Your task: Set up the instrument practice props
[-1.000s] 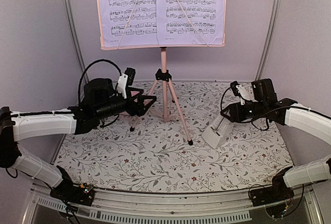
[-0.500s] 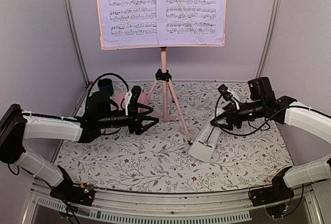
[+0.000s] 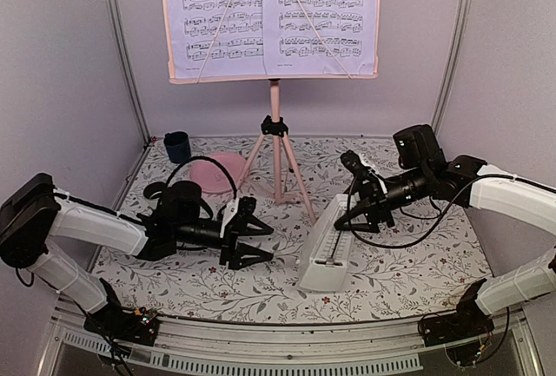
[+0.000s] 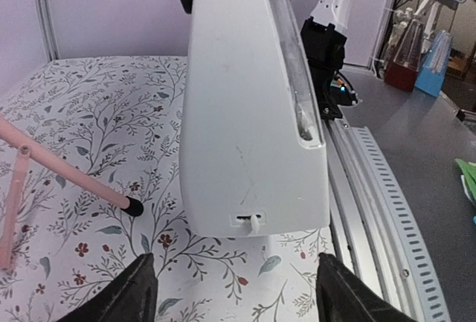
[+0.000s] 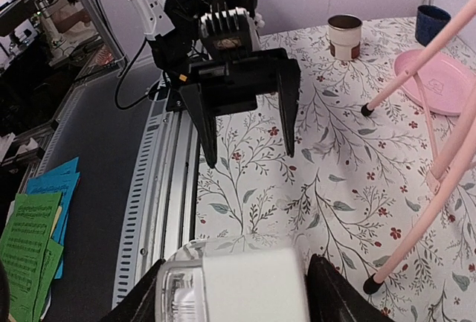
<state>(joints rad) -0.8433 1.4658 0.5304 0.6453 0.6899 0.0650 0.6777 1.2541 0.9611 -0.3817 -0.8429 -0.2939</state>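
Right gripper [image 3: 352, 213] clamps the top of the metronome [image 3: 324, 250], tilted in the air right of the music stand [image 3: 276, 146]. Left gripper [image 3: 262, 244]: wide, empty, facing its base. Step in hand: carrying the metronome toward the left gripper. Next move probably needs the 2 left fingers [image 4: 137, 294] steadying the base.

There is one pink music stand [image 3: 275, 146] at the far middle carrying two sheet music pages [image 3: 217, 11], one white metronome [image 3: 323, 250] near and right of centre, one pink plate [image 3: 217, 170] left of the stand, and two cups at the left, a blue cup [image 3: 177, 146] farther back and a tan cup [image 5: 344, 37] nearer.
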